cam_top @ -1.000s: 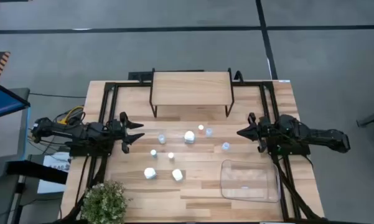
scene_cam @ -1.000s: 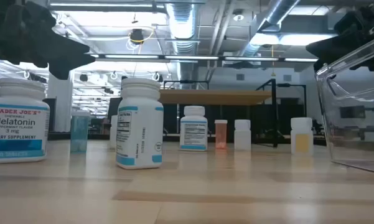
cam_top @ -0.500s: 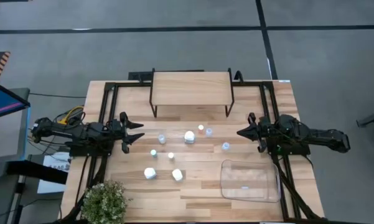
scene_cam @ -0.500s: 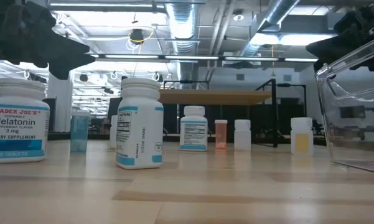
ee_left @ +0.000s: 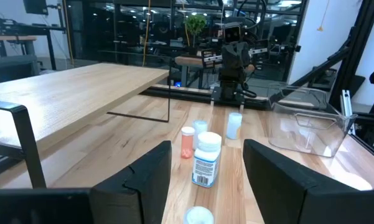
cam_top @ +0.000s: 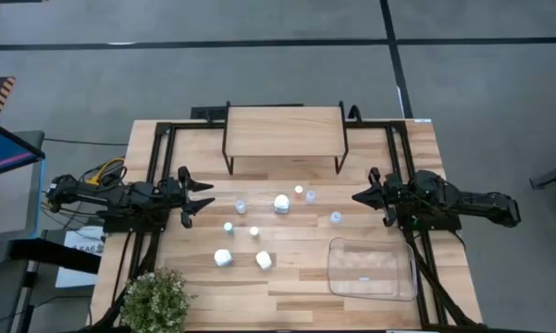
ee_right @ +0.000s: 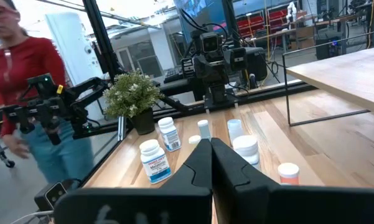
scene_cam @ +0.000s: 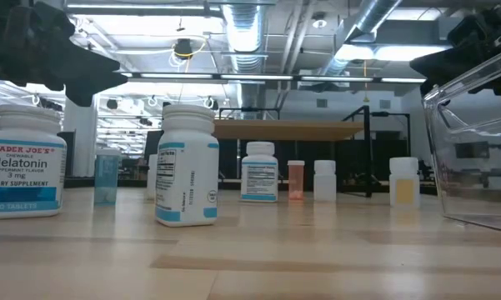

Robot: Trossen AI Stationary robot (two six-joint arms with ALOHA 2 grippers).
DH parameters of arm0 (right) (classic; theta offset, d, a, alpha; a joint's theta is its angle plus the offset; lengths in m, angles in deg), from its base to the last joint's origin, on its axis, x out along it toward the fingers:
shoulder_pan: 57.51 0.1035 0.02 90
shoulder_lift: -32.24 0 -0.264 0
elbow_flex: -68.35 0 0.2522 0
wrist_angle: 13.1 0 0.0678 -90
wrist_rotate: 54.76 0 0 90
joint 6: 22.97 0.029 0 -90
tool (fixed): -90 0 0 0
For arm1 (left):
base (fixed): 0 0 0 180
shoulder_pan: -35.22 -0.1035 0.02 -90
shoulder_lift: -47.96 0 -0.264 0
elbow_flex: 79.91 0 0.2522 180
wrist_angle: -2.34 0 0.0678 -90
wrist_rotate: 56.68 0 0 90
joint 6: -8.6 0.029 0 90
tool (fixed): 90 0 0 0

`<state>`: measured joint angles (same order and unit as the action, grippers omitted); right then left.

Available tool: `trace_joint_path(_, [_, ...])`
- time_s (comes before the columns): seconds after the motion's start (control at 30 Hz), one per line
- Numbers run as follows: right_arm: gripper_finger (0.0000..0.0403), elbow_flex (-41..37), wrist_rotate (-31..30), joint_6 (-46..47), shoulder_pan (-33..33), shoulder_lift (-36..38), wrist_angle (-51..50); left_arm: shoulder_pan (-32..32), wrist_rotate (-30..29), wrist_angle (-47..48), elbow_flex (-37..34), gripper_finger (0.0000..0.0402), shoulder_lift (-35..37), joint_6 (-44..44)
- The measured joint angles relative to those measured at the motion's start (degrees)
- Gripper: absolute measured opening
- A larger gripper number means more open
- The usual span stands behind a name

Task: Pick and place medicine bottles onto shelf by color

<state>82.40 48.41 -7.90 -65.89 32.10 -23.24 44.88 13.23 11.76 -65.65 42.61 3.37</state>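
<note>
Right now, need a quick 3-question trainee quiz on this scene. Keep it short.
1. True or false: a bottle already stands on the shelf.
2. Which gripper has its fingers apart? A) left gripper B) right gripper
3. Fill in: the clear tray lies on the table nearest the ____ arm.

Key:
1. False. The shelf top is bare; the bottles stand on the table in front of it.
2. A. The right gripper's fingers are shut, holding nothing.
3. Right.

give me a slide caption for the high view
Both arms wait at the table's sides, left gripper open, right gripper shut, medicine bottles scattered before the empty shelf.
</note>
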Motion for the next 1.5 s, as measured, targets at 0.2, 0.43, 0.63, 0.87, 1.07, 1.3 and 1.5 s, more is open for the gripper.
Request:
trace_joint_path(0.2, [0.0013, -0.01, 0.0, -0.02, 0.0, 0.0, 0.0, -0.01, -0.22, 0.0, 0.0, 0.0189, 0.0, -3.7])
trace_joint_path(0.43, [0.0013, 0.0, 0.0, -0.02, 0.0, -0.01, 0.0, -0.01, -6.97, -0.28, -0.01, 0.0189, -0.01, -15.16])
trace_joint_path(0.63, [0.0013, -0.01, 0.01, 0.0, 0.0, -0.01, 0.0, -0.01, -8.86, -0.56, -0.02, 0.0189, -0.24, -24.39])
trace_joint_path(0.87, [0.0013, 0.01, 0.0, -0.02, 0.0, 0.0, 0.0, 0.03, 7.1, -7.59, 0.0, 0.0189, -2.49, -11.75])
trace_joint_path(1.07, [0.0013, 0.01, 0.04, 0.0, 0.0, -0.02, 1.27, -0.01, 4.15, -13.57, 3.51, 0.0189, -8.6, -15.42])
trace_joint_path(1.3, [0.0013, 0.38, 0.28, 3.88, 0.83, -0.02, 3.68, -0.01, 3.77, -13.66, 13.4, 0.0189, -25.32, -13.17])
trace_joint_path(1.5, [0.0013, 0.55, -0.32, 9.13, 1.65, -0.02, 11.08, -0.01, 6.07, -12.82, 23.96, 0.0189, -42.89, -11.72])
